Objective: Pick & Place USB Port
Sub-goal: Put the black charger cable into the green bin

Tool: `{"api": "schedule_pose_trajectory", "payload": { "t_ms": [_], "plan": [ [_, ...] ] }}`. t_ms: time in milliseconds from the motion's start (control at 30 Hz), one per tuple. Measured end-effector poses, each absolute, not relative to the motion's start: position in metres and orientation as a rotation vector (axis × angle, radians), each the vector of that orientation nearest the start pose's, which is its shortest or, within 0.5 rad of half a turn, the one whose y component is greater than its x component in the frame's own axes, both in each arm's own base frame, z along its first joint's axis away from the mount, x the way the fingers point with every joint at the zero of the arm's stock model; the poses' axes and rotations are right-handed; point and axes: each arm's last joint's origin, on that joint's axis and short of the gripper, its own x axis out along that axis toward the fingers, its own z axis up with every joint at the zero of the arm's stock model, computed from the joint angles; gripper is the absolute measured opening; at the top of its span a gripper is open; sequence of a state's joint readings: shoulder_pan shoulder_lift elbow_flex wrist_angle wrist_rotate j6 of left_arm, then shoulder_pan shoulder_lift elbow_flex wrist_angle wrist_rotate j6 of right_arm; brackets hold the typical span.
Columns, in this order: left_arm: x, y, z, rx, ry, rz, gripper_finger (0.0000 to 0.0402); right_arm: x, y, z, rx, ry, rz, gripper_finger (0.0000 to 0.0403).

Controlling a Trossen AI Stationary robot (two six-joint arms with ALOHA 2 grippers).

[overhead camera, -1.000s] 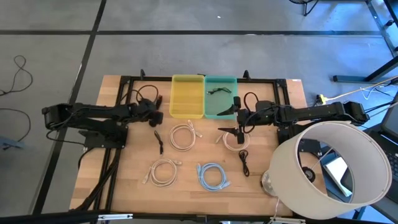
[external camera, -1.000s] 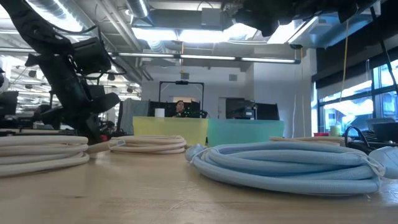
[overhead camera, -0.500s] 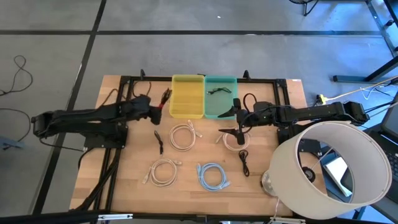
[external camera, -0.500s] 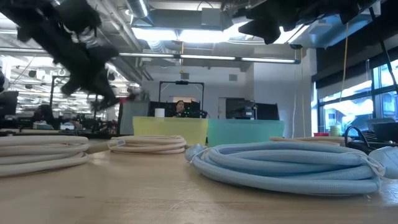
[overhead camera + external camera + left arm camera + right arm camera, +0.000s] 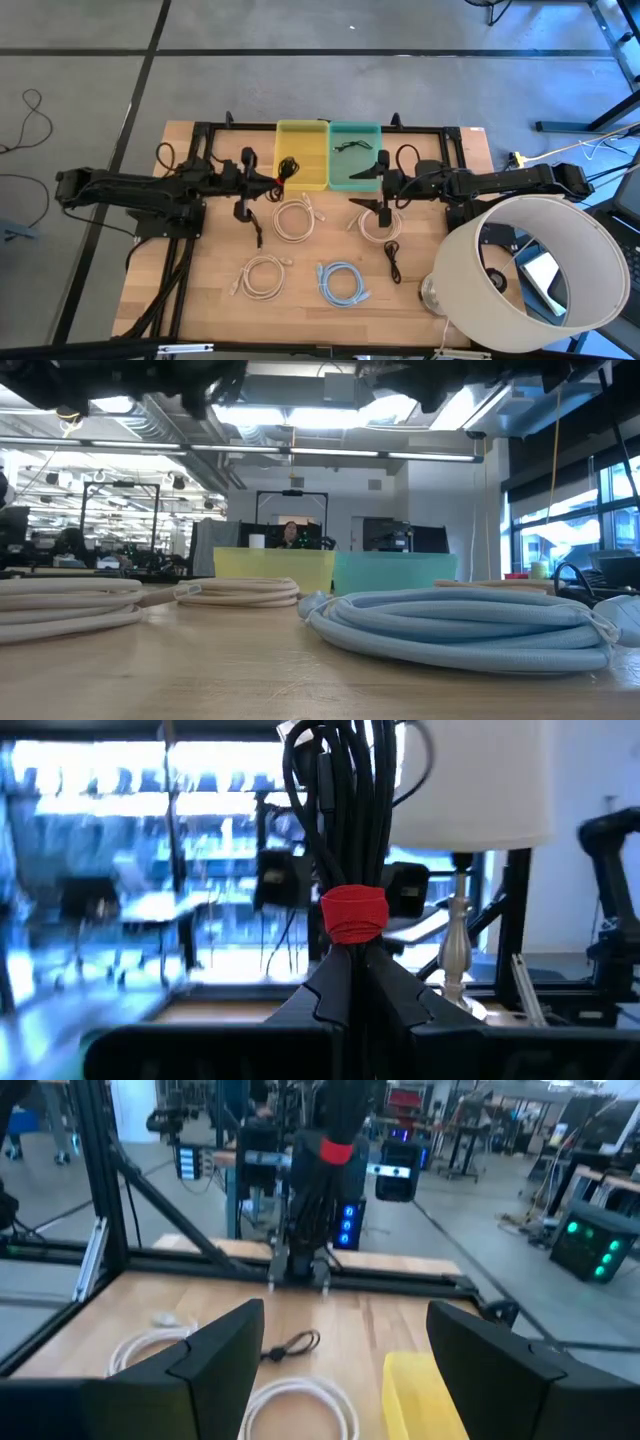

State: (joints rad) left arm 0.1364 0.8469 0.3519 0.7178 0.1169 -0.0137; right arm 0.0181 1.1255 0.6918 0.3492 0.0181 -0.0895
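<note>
Left gripper (image 5: 272,180) clamped on black cable bundle (image 5: 345,810) with red tie (image 5: 353,912), beside yellow bin (image 5: 301,155), right gripper (image 5: 368,192) spread wide, empty.

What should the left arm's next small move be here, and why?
Probably carry on sideways until it is over the yellow bin. The left end effector is shut on the black cable bundle with the red tie, held off the table just beside that bin. The right end effector waits open.

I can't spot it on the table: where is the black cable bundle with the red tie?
High view: the black cable bundle hangs in the left gripper, jaws shut on it, at the yellow bin's left edge, above a white coil.
</note>
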Motion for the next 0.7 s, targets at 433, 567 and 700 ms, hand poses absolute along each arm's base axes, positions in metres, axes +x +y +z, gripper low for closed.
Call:
{"api": "schedule_pose_trajectory", "payload": {
  "t_ms": [433,567,700],
  "plan": [
    [0.284,0.040,0.262,0.138,-0.222,-0.151,0.0006,0.250,0.004,0.297,-0.106,-0.042,-0.001,0.0283],
    [0.315,0.048,0.266,0.161,-0.215,-0.199,0.0006,0.250,0.004,0.298,-0.106,-0.049,0.000,0.0283],
    [0.338,0.055,0.266,0.160,-0.207,-0.239,0.0006,0.250,0.004,0.298,-0.108,-0.049,0.001,0.0283]
  ]
}}
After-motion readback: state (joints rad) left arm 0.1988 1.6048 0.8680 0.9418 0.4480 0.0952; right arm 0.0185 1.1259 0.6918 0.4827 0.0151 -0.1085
